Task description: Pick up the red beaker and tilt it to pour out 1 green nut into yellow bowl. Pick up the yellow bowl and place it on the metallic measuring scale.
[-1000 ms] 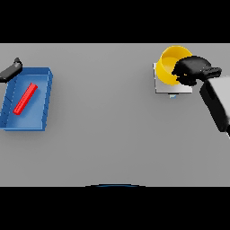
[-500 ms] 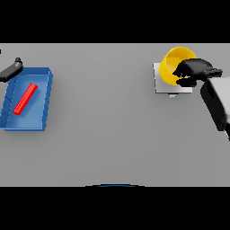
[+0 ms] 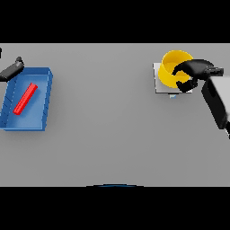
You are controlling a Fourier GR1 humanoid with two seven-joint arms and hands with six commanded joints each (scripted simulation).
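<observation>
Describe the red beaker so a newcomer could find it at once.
Look to the grey table's left edge, where a blue tray sits. The red beaker lies on its side inside, slanted. It is the tray's only content and the only red thing.

The tabletop is a plain, even grey. The yellow bowl is bright yellow inside and out; the metallic measuring scale under it is pale silvery white. The tray is blue, holding a red beaker. Both hands, left hand and right hand, are black.
</observation>
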